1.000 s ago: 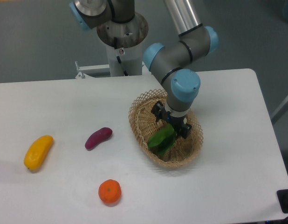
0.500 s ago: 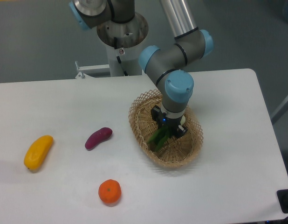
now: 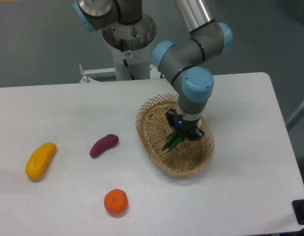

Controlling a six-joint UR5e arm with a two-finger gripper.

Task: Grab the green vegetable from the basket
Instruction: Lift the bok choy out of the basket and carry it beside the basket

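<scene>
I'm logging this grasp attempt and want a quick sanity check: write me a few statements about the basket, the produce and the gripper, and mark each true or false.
1. The gripper is over the basket. True.
2. The green vegetable lies on the bare table beside the basket. False: it hangs at the gripper, inside the basket's outline.
3. The purple sweet potato is in the basket. False: it lies on the table, left of the basket.
4. The orange fruit sits nearer the front edge of the table than the sweet potato. True.
5. The yellow fruit touches the sweet potato. False: they lie apart.
</scene>
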